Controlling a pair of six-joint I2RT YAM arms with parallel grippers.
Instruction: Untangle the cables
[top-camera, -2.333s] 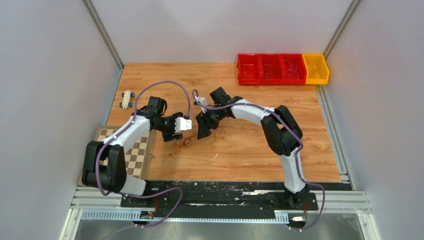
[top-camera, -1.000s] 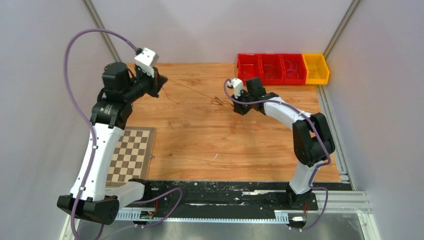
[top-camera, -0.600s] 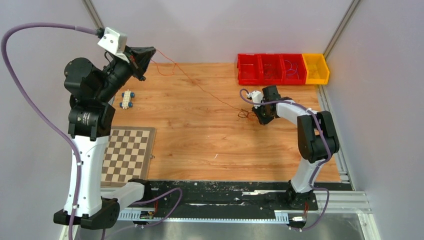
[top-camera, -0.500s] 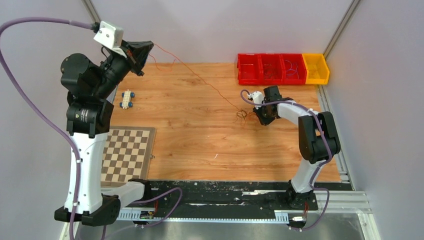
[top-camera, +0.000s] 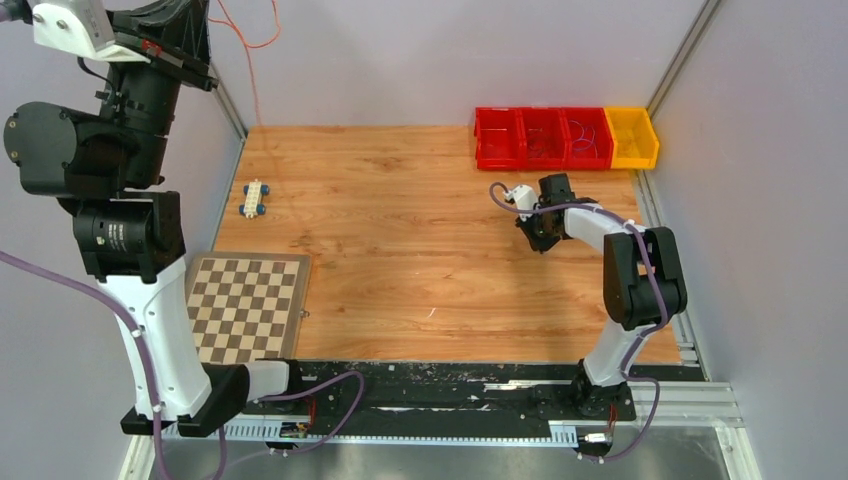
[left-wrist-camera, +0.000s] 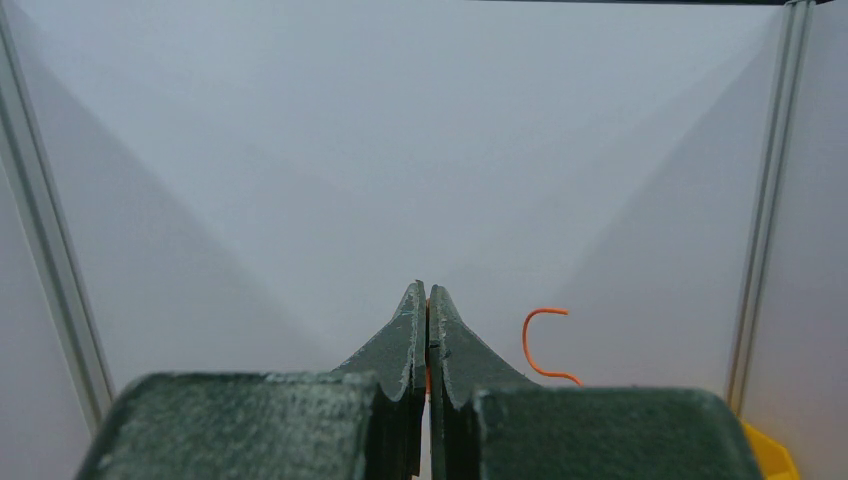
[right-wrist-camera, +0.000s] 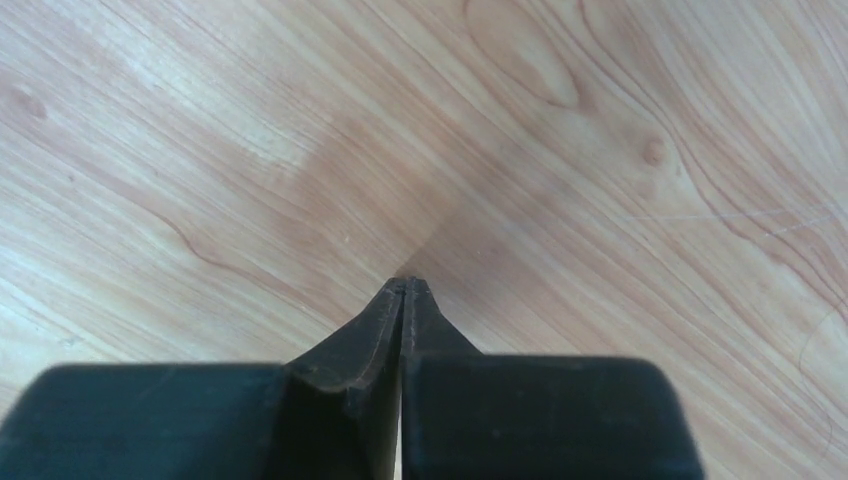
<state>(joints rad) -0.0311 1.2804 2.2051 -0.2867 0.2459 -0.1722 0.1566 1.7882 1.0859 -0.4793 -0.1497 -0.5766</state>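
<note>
left tool (left-wrist-camera: 427, 300) raised the orange cable (left-wrist-camera: 525, 345) free.

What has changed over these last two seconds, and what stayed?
The left gripper, shut on the thin orange wire, swung high to the far left, drawing that wire away from the right gripper, which slid right, staying low and nearly closing. The red and yellow plastic bins, chessboard and small toy car kept their places.

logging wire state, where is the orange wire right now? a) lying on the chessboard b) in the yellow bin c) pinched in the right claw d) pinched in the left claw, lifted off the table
d: the left wrist view shows the left claw shut with the orange wire clamped in it, and the top view shows the wire dangling from that raised claw, well above the table.
</note>
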